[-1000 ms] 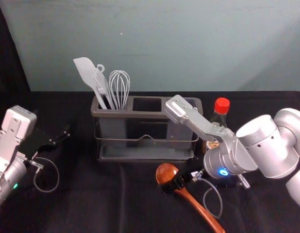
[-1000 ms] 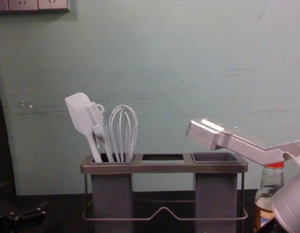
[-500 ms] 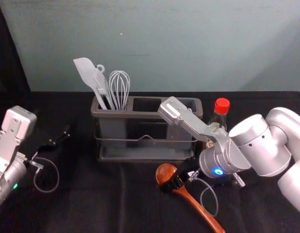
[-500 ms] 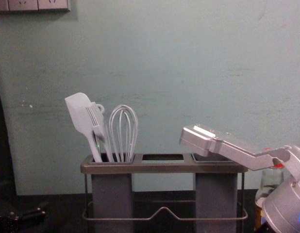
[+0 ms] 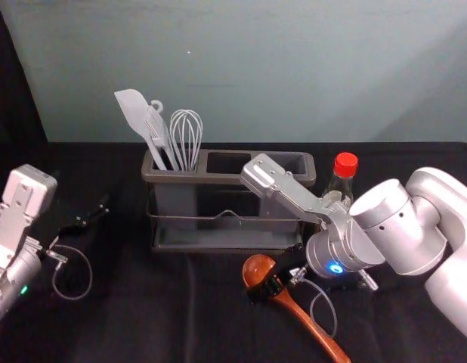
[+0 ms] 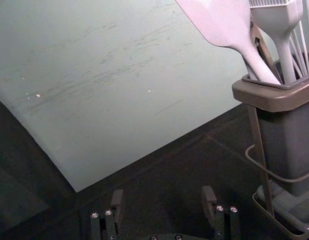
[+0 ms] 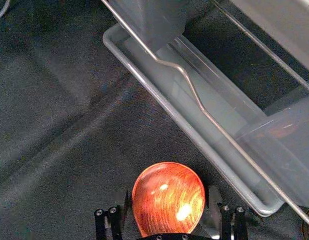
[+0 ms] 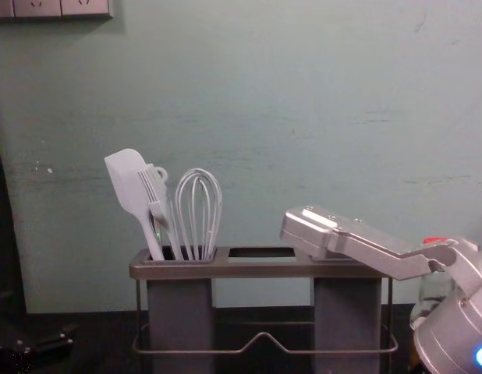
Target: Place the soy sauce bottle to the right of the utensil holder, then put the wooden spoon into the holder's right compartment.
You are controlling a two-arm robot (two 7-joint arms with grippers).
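Note:
In the head view, my right gripper is low over the wooden spoon, where bowl meets handle. In the right wrist view, the right gripper stands open, its fingers on either side of the spoon's bowl. The soy sauce bottle, red-capped, stands upright to the right of the utensil holder, partly hidden by the right arm, as is the holder's right compartment. My left gripper is parked at the left; in the left wrist view, the left gripper is open and holds nothing.
A white spatula, a brush and a whisk stand in the holder's left compartment. Behind the table rises a plain wall. Black cloth covers the table in front of the holder.
The right arm has shifted a little to the left, with its gripper staying low at the spoon. Spoon, bottle, holder and left arm have not visibly moved.

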